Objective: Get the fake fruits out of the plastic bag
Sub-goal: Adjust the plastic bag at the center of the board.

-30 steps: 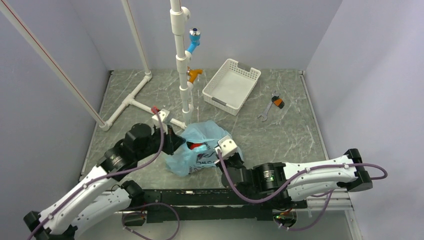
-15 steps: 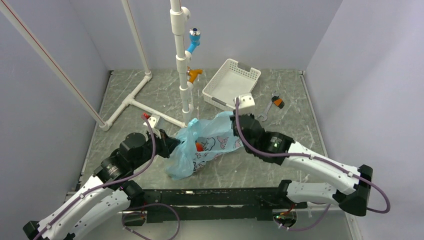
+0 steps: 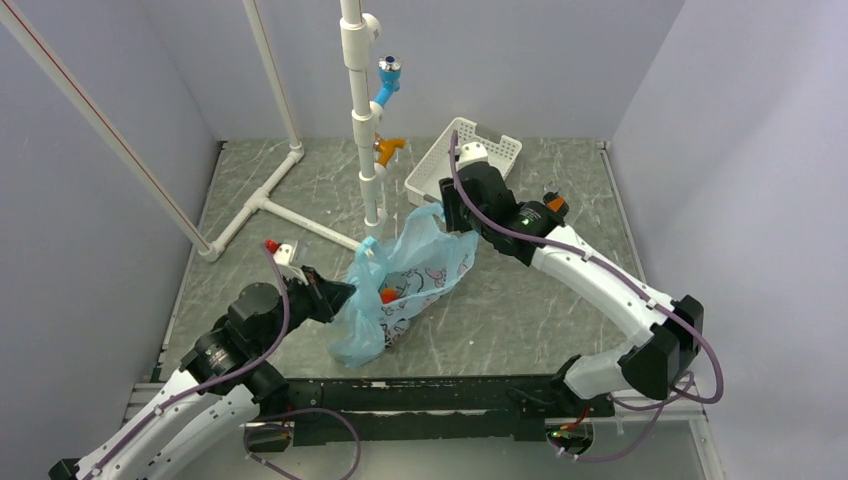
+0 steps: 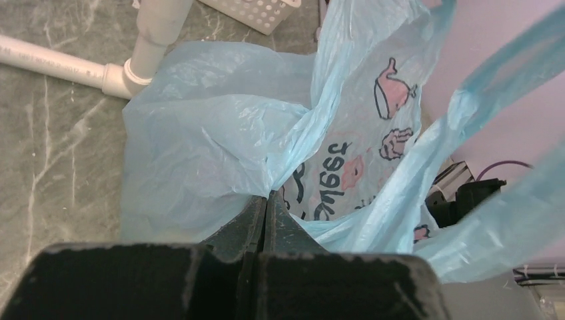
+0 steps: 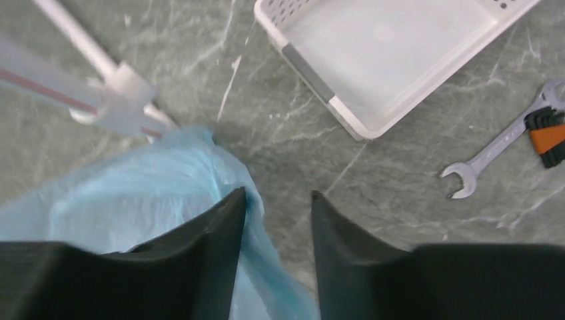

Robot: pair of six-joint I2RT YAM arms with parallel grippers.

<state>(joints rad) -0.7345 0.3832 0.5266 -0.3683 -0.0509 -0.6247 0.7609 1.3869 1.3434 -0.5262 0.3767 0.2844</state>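
The light-blue plastic bag point(image 3: 415, 270) with whale prints lies stretched across the middle of the table, its far end raised near the basket. One red-orange fake fruit point(image 3: 388, 295) shows through its mouth; other fruits are hidden. My left gripper point(image 3: 343, 294) is shut on a fold of the bag's point(image 4: 213, 133) edge, with the left gripper's point(image 4: 266, 199) jaws pressed together on the film. My right gripper point(image 3: 443, 214) is at the bag's raised far end. In its wrist view the right gripper point(image 5: 278, 195) is open, bag film point(image 5: 133, 200) lying against one finger, bare table between the jaws.
A white perforated basket point(image 3: 428, 183) stands just behind the right gripper, also seen as the basket point(image 5: 393, 47) from the right wrist. An orange-handled wrench point(image 5: 506, 143) lies to its right. A white pipe frame point(image 3: 362, 120) rises behind the bag.
My right arm swung from the near edge to the far side by the basket, lifting the bag's end, and its jaws have just parted. The left gripper drew back a little, still pinching the bag.
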